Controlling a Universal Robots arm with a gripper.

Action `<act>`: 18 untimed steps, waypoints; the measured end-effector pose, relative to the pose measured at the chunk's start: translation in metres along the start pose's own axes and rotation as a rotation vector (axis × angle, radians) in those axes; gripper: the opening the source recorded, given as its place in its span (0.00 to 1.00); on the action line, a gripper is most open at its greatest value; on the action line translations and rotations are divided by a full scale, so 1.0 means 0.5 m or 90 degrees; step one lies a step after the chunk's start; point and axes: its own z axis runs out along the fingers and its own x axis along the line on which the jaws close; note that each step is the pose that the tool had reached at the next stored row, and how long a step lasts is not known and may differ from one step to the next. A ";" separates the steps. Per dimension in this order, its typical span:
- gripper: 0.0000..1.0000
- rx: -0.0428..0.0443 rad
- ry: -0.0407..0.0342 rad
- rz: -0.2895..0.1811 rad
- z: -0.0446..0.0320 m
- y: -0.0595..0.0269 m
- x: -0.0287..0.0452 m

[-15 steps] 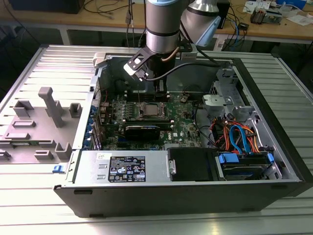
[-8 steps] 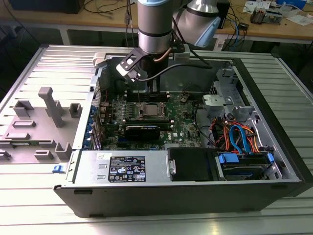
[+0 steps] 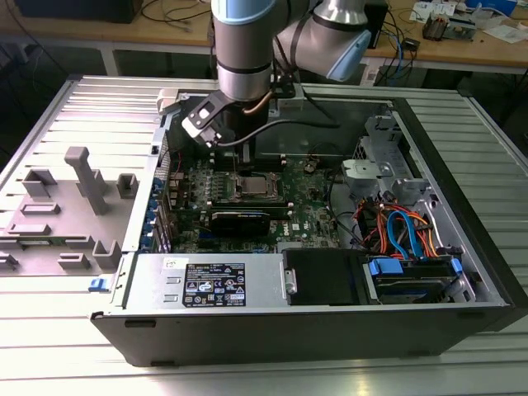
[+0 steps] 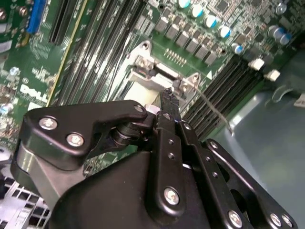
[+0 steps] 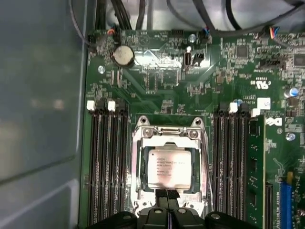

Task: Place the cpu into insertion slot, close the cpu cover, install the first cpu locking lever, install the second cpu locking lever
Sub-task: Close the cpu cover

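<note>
My tool [image 5: 167, 192] is clenched, its black tip at the edge of the insertion slot [image 5: 142, 171]. The cpu [image 5: 164, 168], a flat square with a matte silvery top (fine print I can't make out), lies in that slot. The thin metal cpu cover [image 5: 167, 135] frames it on the green motherboard [image 5: 162, 81], with long black memory slots [image 5: 107, 162] on either side.

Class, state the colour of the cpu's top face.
Silvery grey metal; the cpu shows best in the first wrist view.
</note>
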 end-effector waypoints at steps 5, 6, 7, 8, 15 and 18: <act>0.11 0.0048 0.0003 0.000 0.020 -0.003 0.000; 0.11 0.0069 0.0003 0.000 0.028 -0.003 0.000; 0.11 0.0086 0.0004 0.000 0.034 -0.003 0.000; 0.11 0.0103 0.0004 0.000 0.038 -0.003 -0.001; 0.11 0.0126 0.0010 0.000 0.045 -0.004 -0.001; 0.11 0.0138 0.0010 0.000 0.047 -0.004 -0.001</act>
